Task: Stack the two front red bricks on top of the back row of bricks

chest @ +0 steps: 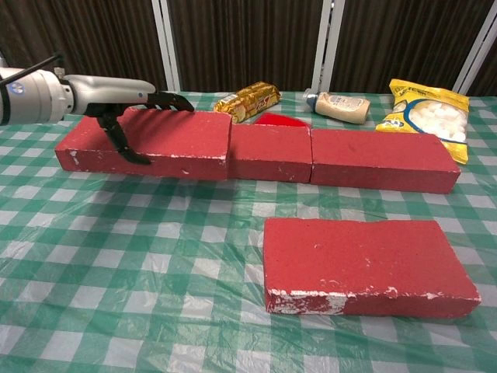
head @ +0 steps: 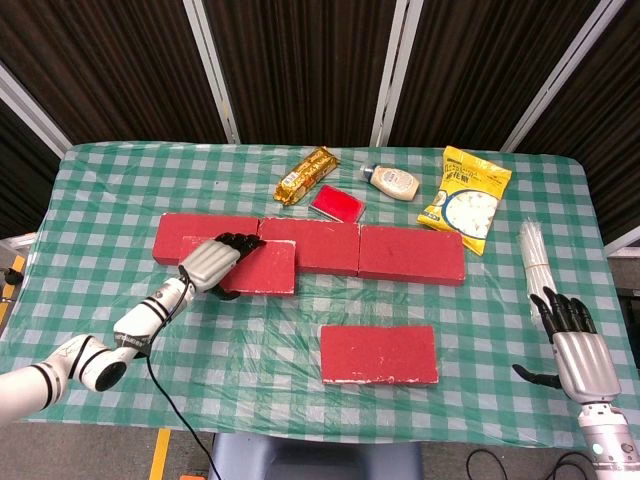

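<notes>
The checked table (head: 100,200) carries a back row of bricks (head: 410,253), three end to end. The left hand (head: 215,262) grasps the lifted red brick (chest: 175,140), held in front of the row's left part, hiding it in the chest view. The other front brick (head: 379,354) lies flat near the front edge. The right hand (head: 572,345) hangs released, fingers spread, above the right side of the table. A yellow snack bag (head: 467,197) holds white pieces; the bottle's (head: 393,181) contents are indiscernible.

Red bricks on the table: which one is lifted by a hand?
The red brick gripped by the left hand, held over the left end of the back row. The other front red brick lies untouched on the checked tablecloth.
</notes>
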`<state>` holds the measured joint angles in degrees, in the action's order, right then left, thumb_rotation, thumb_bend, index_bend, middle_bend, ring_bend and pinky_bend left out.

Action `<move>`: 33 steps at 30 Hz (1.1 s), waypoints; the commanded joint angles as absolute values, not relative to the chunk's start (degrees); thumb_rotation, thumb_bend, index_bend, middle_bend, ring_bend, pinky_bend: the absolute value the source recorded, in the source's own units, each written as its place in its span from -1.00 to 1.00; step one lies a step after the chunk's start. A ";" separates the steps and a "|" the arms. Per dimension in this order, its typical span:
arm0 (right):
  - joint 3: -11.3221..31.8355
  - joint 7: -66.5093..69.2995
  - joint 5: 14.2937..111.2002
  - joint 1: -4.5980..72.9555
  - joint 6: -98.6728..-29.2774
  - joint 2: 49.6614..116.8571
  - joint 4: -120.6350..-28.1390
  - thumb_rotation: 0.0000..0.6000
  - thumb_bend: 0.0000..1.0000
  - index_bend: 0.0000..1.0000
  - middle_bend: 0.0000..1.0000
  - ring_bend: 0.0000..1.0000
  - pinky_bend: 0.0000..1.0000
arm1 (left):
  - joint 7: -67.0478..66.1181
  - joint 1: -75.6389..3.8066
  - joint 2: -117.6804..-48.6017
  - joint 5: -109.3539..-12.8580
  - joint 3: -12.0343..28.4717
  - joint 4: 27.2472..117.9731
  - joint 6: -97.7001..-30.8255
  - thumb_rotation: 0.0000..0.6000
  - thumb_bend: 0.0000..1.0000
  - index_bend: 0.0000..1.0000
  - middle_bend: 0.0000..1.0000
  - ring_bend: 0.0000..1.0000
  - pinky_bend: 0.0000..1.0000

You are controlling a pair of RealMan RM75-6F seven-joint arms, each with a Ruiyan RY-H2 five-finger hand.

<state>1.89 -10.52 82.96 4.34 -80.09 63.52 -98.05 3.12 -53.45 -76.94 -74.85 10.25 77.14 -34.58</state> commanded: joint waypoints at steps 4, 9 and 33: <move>3.05 -13.52 79.70 4.67 -79.48 64.80 -97.57 0.54 -0.91 -1.00 -1.00 -1.00 -1.00 | 10.08 -59.24 -81.55 -74.11 12.85 67.30 -28.02 1.00 -0.28 -1.00 -0.02 -0.01 0.18; 3.70 -14.93 77.54 4.93 -78.98 65.28 -97.46 0.54 -0.92 -1.00 -1.00 -1.00 -1.00 | 16.57 -61.85 -83.05 -76.48 13.44 62.86 -25.07 1.00 -0.29 -1.00 -0.01 -0.01 0.18; 4.16 -17.27 75.02 5.72 -78.40 66.25 -97.39 0.54 -0.91 -1.00 -1.00 -1.00 -1.00 | 37.38 -68.95 -90.26 -88.79 5.83 45.96 -25.11 1.00 -0.29 -1.00 0.02 -0.01 0.09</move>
